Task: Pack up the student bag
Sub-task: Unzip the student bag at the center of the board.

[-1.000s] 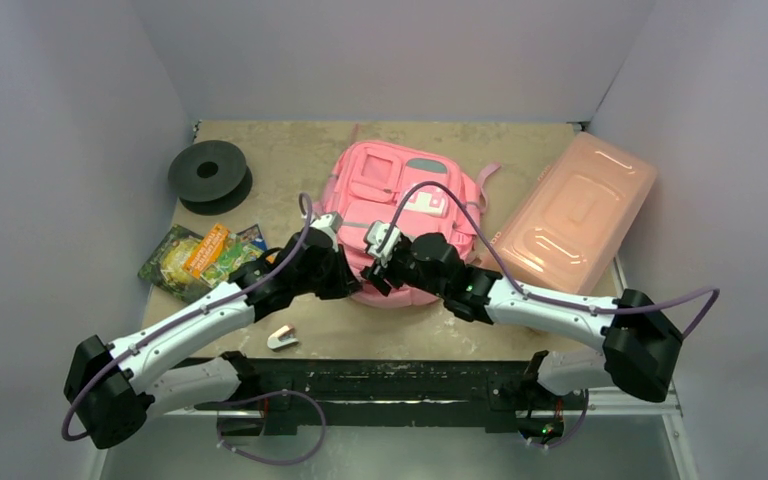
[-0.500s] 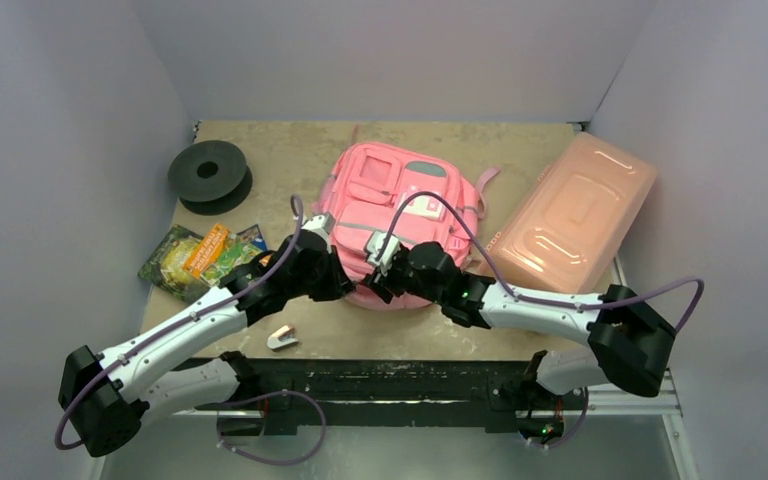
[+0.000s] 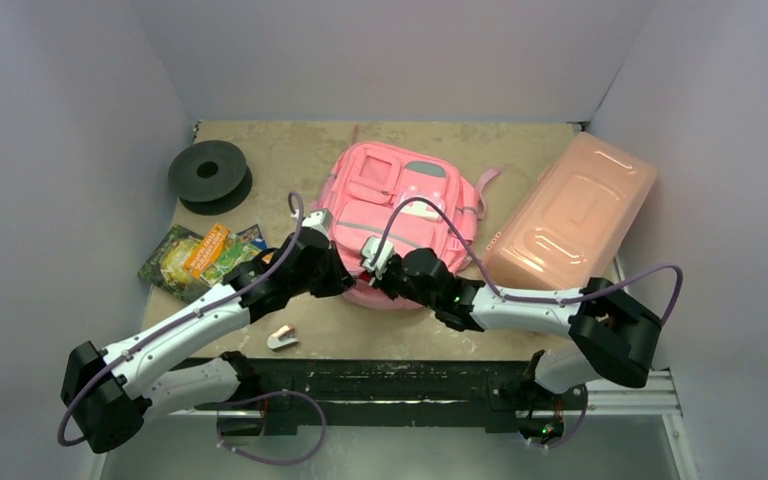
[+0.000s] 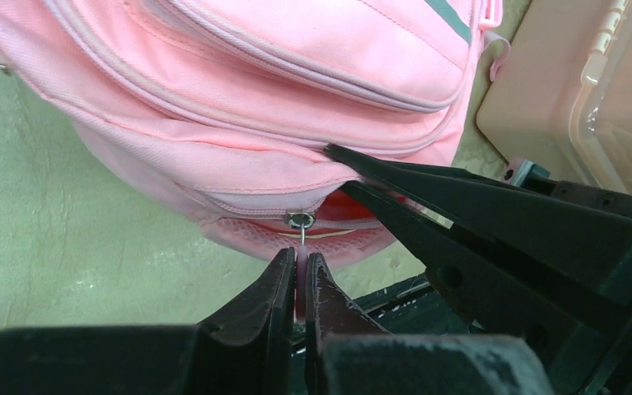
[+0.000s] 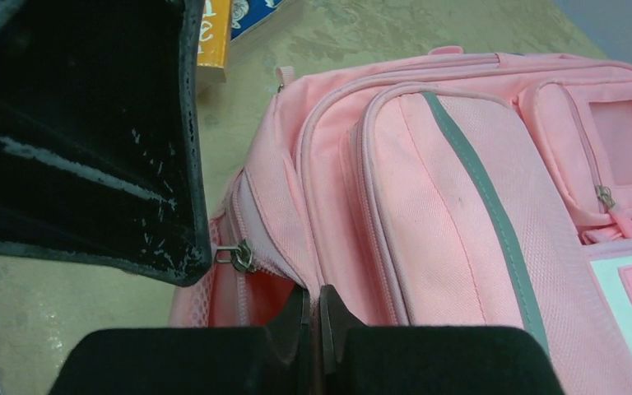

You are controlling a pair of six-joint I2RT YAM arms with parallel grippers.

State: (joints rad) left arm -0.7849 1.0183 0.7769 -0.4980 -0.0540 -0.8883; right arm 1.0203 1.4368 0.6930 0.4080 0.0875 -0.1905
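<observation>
Hidden or unclear, left to right: the black spool (image 3: 208, 172) at the far left of the table (image 3: 290, 150) is fully visible. Nearer, there is a stack of colourful books (image 3: 200, 258); the titles are unreadable and the right edge is under the left arm. A small white-and-pink item (image 3: 282, 338) at the near edge is too small to identify. In the top view both wrists cover their own fingertips and hide the near end of the student bag (image 3: 405, 190).

The left gripper (image 4: 299, 262) has its fingers pressed together on the pink tab of the zipper pull (image 4: 301, 220). The metal ring sits just past the tips, at the bag's near end. The zip is partly open and red lining shows in the gap.

The bag lies flat mid-table, front pockets and grey stripe up. It stretches away from both grippers toward the back wall.

The right gripper (image 5: 313, 303) has its fingers closed on the pink fabric lip of the opening, just beside the zipper pull. In the left wrist view, one finger lies over the fabric and the other is at the gap.

A salmon-pink lidded plastic box (image 3: 572, 210) sits on the right, just beside the bag. I cannot tell whether they touch. It is cut off in the left wrist view.
</observation>
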